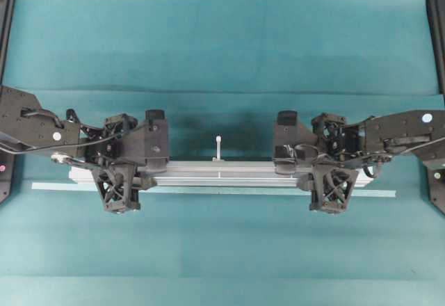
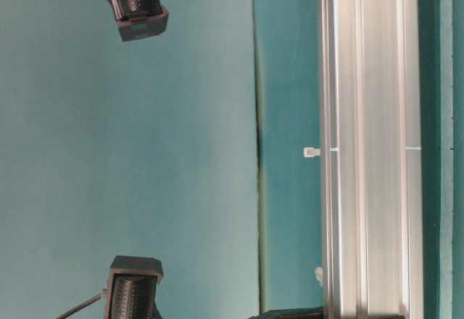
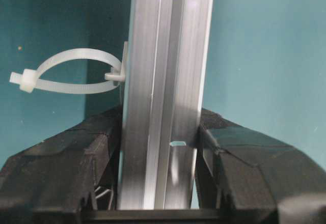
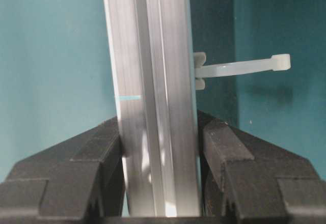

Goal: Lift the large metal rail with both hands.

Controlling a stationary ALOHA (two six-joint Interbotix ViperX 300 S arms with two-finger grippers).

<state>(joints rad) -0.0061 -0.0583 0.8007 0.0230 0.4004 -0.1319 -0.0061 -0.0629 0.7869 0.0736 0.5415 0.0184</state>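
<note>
The large metal rail is a long grooved silver bar lying left to right across the teal surface. My left gripper is shut on it near its left end, and my right gripper is shut on it near its right end. In the left wrist view the rail runs up between the black fingers, which press both of its sides. The right wrist view shows the same grip on the rail by my right gripper. White zip-tie tails stick out from the rail.
A thin flat pale tape stripe lies on the teal cloth just in front of the rail and runs past both its ends. Black frame posts stand at the side edges. In the table-level view the rail fills the right side.
</note>
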